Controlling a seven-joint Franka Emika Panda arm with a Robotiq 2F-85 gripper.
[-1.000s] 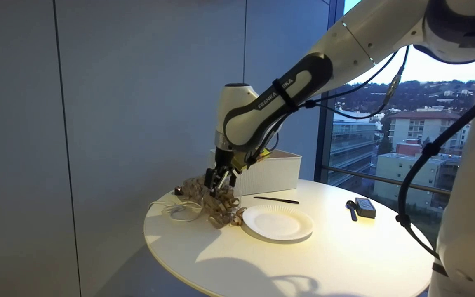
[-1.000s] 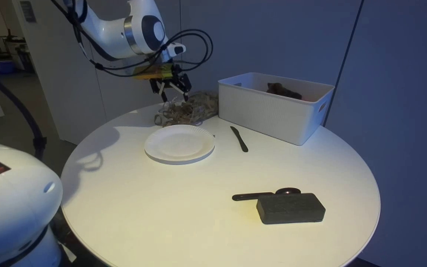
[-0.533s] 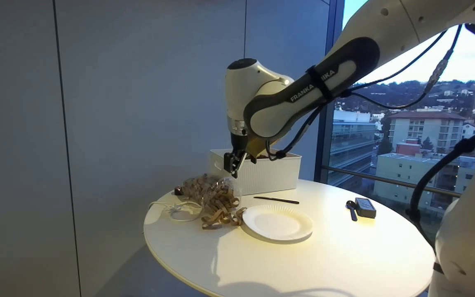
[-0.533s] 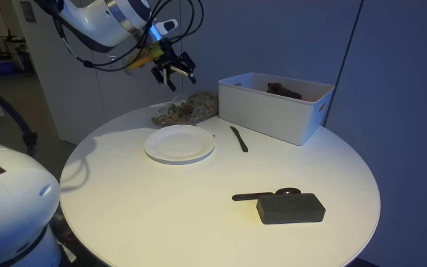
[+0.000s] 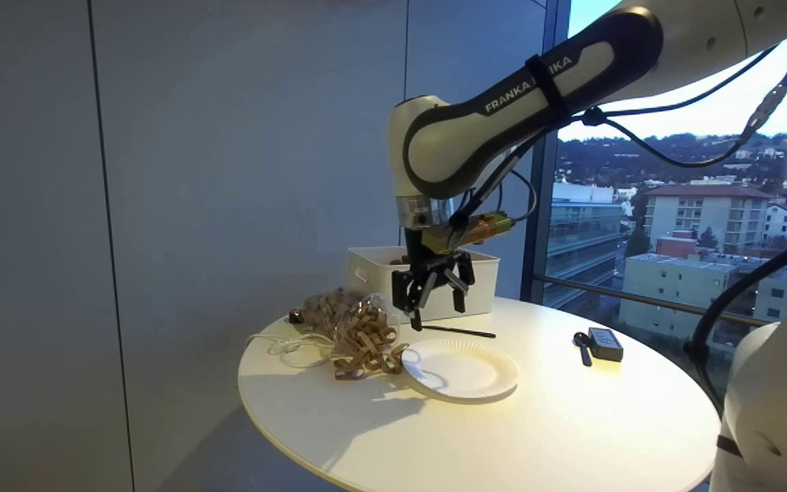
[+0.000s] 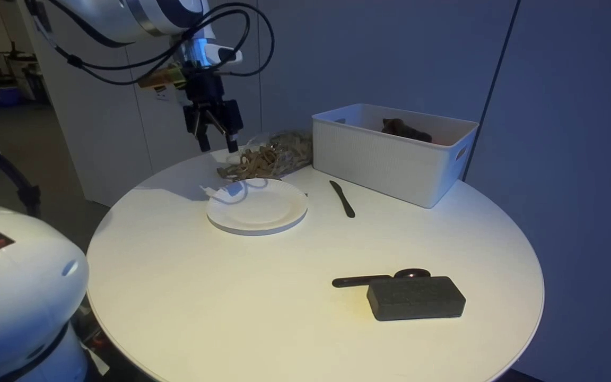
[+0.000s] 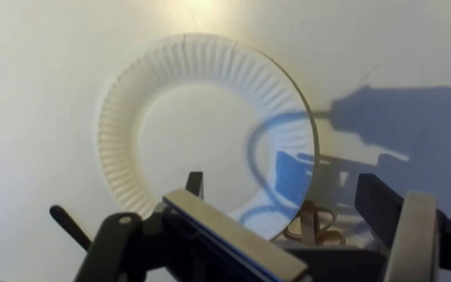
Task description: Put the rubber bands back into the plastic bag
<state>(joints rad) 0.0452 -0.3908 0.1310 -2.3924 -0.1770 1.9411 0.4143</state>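
The tan rubber bands (image 5: 366,342) lie in a loose heap near the table's far edge, beside the plate. They also show in an exterior view (image 6: 260,161), and a few loops show in the wrist view (image 7: 308,225). The clear plastic bag (image 5: 325,309) lies on its side behind them, with more bands inside. Some bands spill from its mouth onto the table. The bag also shows in an exterior view (image 6: 294,147). My gripper (image 5: 438,316) is open and empty, pointing down above the plate's edge, apart from the bands. It shows in both exterior views (image 6: 218,149).
A white paper plate (image 5: 462,369) sits beside the loose bands. A black knife (image 6: 342,199) lies near a white bin (image 6: 374,159) holding a brown item. A white cable (image 5: 298,350) lies beside the bag. A black spoon (image 6: 361,281) and dark block (image 6: 417,300) are farther off.
My gripper was at the band heap a second ago. It has lifted away, moved toward the plate, and turned. The front loose bands have shifted slightly on the table.
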